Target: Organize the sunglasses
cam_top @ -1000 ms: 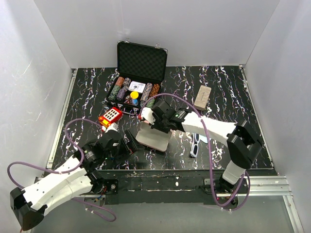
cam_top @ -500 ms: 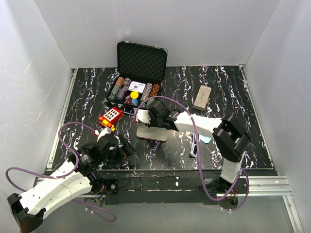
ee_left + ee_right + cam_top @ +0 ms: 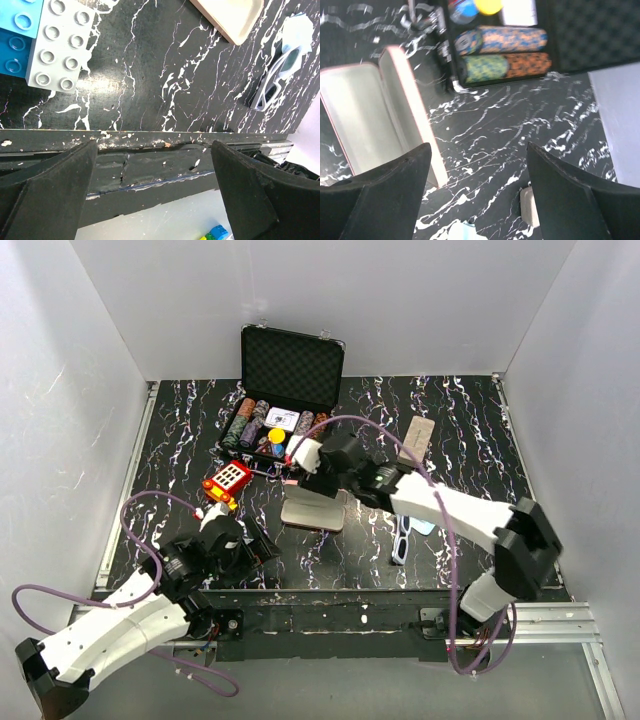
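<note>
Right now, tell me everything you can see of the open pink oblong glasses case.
The pink oblong glasses case lies open on the black marbled table, on the near side of the black poker chip case. Its two hinged shells show pale lining with pink edges; nothing shows inside. The open right gripper hovers close by.

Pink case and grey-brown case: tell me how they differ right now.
The pink case lies open, its pale lining showing and nothing inside; the grey-brown case is shut. The pink case sits mid-table; the grey-brown case lies further back and to the right. The pink case shows a smooth pink rim; the grey-brown case looks dull and speckled. Both are oblong and rest flat on the black marbled table.
</note>
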`<state>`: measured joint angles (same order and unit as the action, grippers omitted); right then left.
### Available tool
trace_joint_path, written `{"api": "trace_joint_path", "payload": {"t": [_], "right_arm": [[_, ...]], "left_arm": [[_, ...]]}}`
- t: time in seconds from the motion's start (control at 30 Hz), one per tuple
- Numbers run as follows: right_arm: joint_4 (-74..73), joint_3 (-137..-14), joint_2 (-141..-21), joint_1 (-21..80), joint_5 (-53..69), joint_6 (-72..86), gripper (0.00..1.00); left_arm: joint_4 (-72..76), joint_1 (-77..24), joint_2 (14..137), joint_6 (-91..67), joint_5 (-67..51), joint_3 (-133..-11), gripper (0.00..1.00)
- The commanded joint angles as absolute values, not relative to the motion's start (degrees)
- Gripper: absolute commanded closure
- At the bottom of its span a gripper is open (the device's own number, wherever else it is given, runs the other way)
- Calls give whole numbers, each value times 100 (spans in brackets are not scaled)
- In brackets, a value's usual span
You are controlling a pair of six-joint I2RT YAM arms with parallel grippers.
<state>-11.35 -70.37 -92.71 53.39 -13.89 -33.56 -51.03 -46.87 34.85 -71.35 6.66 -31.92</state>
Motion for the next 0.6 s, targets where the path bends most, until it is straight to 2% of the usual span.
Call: {"api": "trace_joint_path", "payload": {"t": [0.0, 0.03, 0.1, 0.17, 0.27, 0.43, 0.57], "right_arm": [[76, -6392, -7966, 5326, -2606, -1693, 11], [201, -6146, -7641, 5309, -3124, -1192, 8], [10, -5654, -7000, 5186, -3646, 134, 8], [-944, -5389, -6428, 4784, -3063, 1198, 8], [-2212, -5038, -5785, 3791, -1297, 2598, 7], [-2917, -4203, -5239, 2700, -1134, 3434, 4], [-2672, -3622, -5220, 1865, -301, 3665, 5]], "left_arm": [[-5142, -4685, 3323, -7049, 782, -3340, 2], [-5142, -4685, 3322, -7040, 791, -3349, 2], [-5107, -4685, 3349, -6979, 800, -3357, 2], [-5054, -4685, 3392, -6944, 791, -3340, 2], [-4931, -4685, 3480, -6838, 712, -3322, 2], [-4720, -4685, 3621, -6750, 607, -3287, 2], [-4544, -4685, 3674, -6759, 536, -3191, 2]]}}
